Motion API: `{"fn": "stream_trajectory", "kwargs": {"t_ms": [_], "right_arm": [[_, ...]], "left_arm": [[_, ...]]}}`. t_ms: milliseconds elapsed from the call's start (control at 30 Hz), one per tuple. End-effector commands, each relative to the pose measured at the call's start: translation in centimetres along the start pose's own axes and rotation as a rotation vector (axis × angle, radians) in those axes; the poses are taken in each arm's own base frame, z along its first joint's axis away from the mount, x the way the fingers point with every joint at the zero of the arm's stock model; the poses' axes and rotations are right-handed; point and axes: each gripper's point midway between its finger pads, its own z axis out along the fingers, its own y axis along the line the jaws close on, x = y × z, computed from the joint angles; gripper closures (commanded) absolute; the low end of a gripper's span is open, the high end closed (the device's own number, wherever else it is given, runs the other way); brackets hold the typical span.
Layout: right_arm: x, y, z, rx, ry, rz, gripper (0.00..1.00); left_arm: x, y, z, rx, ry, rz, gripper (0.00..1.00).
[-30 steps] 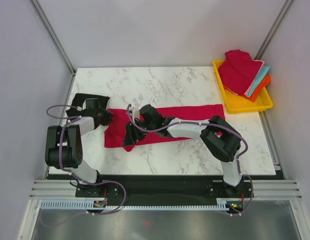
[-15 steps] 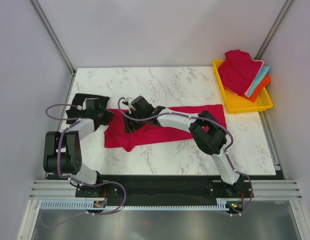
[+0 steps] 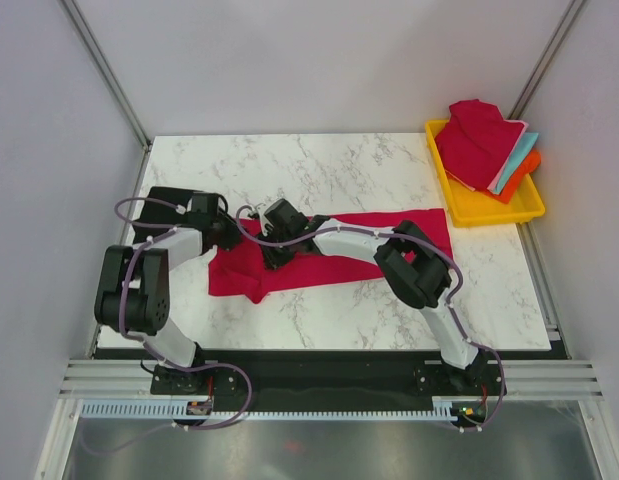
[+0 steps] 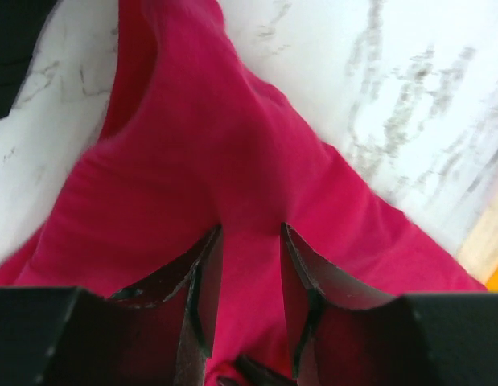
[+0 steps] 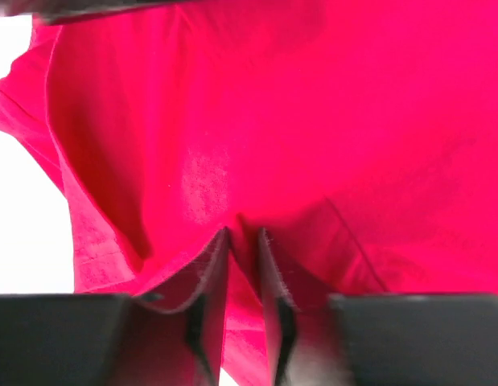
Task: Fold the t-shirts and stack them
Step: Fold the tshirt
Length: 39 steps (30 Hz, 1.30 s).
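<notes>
Only the right end effector (image 5: 242, 273) pinches the soft, floppy red t-shirt (image 3: 314, 272); corners look best to hold

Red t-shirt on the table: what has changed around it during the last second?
The right gripper moved from the near edge of the red t-shirt toward its far edge and closed on the cloth. The left gripper shifted slightly right, staying part open. The yellow tray and its pile stayed in place.
</notes>
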Motion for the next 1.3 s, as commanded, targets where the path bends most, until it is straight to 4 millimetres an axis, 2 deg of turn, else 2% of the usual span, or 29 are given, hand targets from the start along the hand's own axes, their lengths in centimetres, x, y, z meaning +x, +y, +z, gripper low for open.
{"fn": "stream_trajectory", "kwargs": {"t_ms": [0, 33, 100, 133, 200, 233, 300, 367, 433, 467, 533, 633, 767, 800, 867, 900, 933, 967, 1000, 1067, 1100, 1133, 1167, 1267], "right_arm": [[-0.5, 1.4, -2.2, -0.034, -0.016, -0.021, 0.74], [0.3, 1.2, -2.3, -0.032, -0.001, -0.015, 0.75], [0.0, 1.5, -3.3, -0.036, -0.023, -0.008, 0.75], [1.2, 1.2, -3.5, -0.026, -0.007, 0.0, 0.75], [0.6, 1.5, -4.9, -0.025, -0.045, 0.001, 0.75], [2.0, 1.1, -5.0, -0.015, -0.027, 0.016, 0.75], [1.5, 1.6, -6.4, -0.026, -0.065, 0.02, 0.75], [2.8, 1.6, -7.0, -0.031, -0.054, 0.038, 0.75], [4.1, 1.6, -7.6, -0.03, -0.042, 0.061, 0.71], [4.5, 1.4, -7.8, -0.02, -0.04, 0.069, 0.65], [5.8, 1.0, -8.7, -0.005, -0.032, 0.078, 0.61], [6.5, 0.6, -10.0, 0.025, -0.055, 0.083, 0.56], [5.0, 0.6, -11.0, 0.041, -0.112, 0.081, 0.51], [3.7, 0.9, -11.2, 0.033, -0.138, 0.08, 0.51], [2.9, 1.2, -10.7, 0.02, -0.141, 0.087, 0.51], [1.5, 1.7, -10.6, 0.005, -0.165, 0.094, 0.52], [1.6, 2.0, -9.7, -0.016, -0.149, 0.103, 0.54], [0.2, 2.7, -9.5, -0.044, -0.178, 0.113, 0.55], [0.6, 2.8, -8.2, -0.066, -0.153, 0.127, 0.56], [-0.1, 4.7, -7.3, -0.178, -0.158, 0.139, 0.57], [-0.9, 5.5, -7.0, -0.224, -0.171, 0.15, 0.55], [-0.3, 5.7, -5.6, -0.257, -0.146, 0.193, 0.49], [-0.9, 6.9, -5.4, -0.333, -0.16, 0.198, 0.46], [-1.3, 7.9, -3.7, -0.409, -0.157, 0.254, 0.41]], "left_arm": [[0.2, 0.7, 1.5, -0.052, 0.054, 0.028, 0.59], [0.1, 0.9, 1.7, -0.059, 0.054, 0.026, 0.59], [-0.3, 1.4, 1.7, -0.072, 0.044, 0.015, 0.59], [-0.4, 1.4, 1.7, -0.072, 0.038, 0.017, 0.59], [-0.7, 1.4, 1.5, -0.073, 0.024, 0.018, 0.59], [-0.8, 1.3, 1.4, -0.07, 0.02, 0.019, 0.59], [-1.0, 1.5, 1.3, -0.078, 0.009, 0.022, 0.58], [-1.2, 1.4, 1.2, -0.078, 0.004, 0.024, 0.59], [-1.3, 1.5, 1.1, -0.084, -0.002, 0.024, 0.59], [-1.4, 1.5, 1.1, -0.086, -0.006, 0.027, 0.59], [-1.5, 1.3, 0.9, -0.083, -0.012, 0.028, 0.59], [-1.6, 1.3, 0.7, -0.079, -0.018, 0.03, 0.59], [-1.7, 1.1, 0.4, -0.07, -0.021, 0.033, 0.59], [-1.7, 1.0, 0.3, -0.068, -0.021, 0.035, 0.59], [-1.8, 0.9, 0.1, -0.063, -0.029, 0.037, 0.59], [-1.8, 0.9, 0.0, -0.063, -0.029, 0.037, 0.59], [-1.8, 0.8, -0.1, -0.06, -0.03, 0.038, 0.59], [-1.8, 0.7, -0.1, -0.054, -0.03, 0.037, 0.59], [-1.9, 0.6, -0.1, -0.053, -0.031, 0.038, 0.59], [-1.8, 0.6, -0.1, -0.053, -0.029, 0.038, 0.59], [-1.8, 0.6, 0.0, -0.054, -0.028, 0.035, 0.59], [-1.8, 0.6, 0.1, -0.054, -0.024, 0.036, 0.59], [-1.7, 0.7, 0.1, -0.055, -0.021, 0.035, 0.59], [-1.7, 0.6, 0.0, -0.053, -0.023, 0.032, 0.59]]}}
